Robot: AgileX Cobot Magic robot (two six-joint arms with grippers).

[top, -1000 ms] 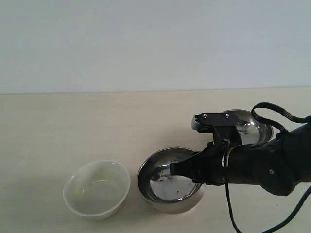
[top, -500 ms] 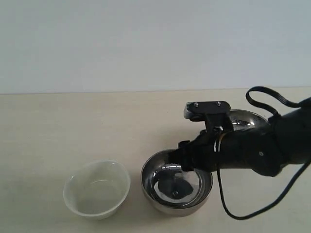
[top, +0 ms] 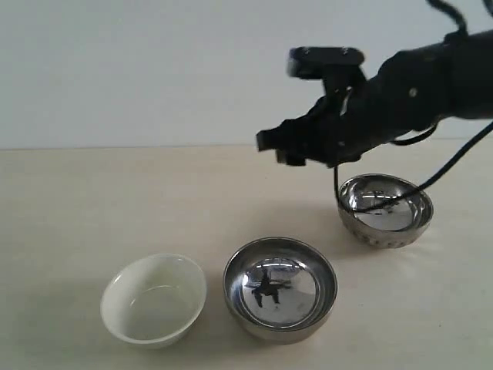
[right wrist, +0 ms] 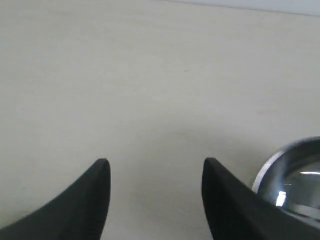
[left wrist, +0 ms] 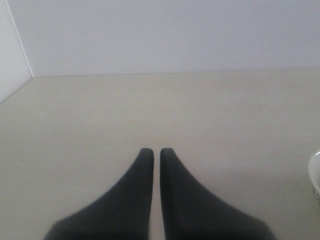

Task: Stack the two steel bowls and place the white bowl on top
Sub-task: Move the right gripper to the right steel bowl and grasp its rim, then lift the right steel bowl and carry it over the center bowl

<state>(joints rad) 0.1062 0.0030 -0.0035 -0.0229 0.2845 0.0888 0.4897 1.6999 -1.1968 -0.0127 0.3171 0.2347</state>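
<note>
Right gripper [top: 276,149] hangs in the air over the far half of the table [top: 115,200], left of the far steel bowl [top: 389,223] and beyond the near steel bowl [top: 280,289]; its two black, matte, wedge-shaped fingers stand wide apart with only bare tabletop between them in the right wrist view [right wrist: 156,162], so it is open and carries nothing. Left gripper [left wrist: 156,151] has the same dark tapered fingers, drawn together to a thin slit with nothing between, well above plain tabletop.

Near steel bowl is round and mirror-polished, with a thin bright rim and a dark reflection at the bottom of its hollow; it sits upright at the near middle of the table. Far steel bowl is just as shiny, with rows of small dots around its outer wall; it stands upright to the right and farther back, well apart from the near one. White bowl [top: 154,299] is glossy, cream-white and smooth inside; it sits upright just left of the near steel bowl, close but not touching; a sliver of its rim [left wrist: 316,175] shows in the left wrist view.

None of the three bowls is stacked.

A curved steel rim [right wrist: 295,180] shows in the right wrist view; which steel bowl it is I cannot tell.

Table is pale beige with a faint grain; behind it rises a plain whitish wall [top: 154,69]. A black cable [top: 454,166] droops from the right arm and crosses in front of the far steel bowl's rim.
</note>
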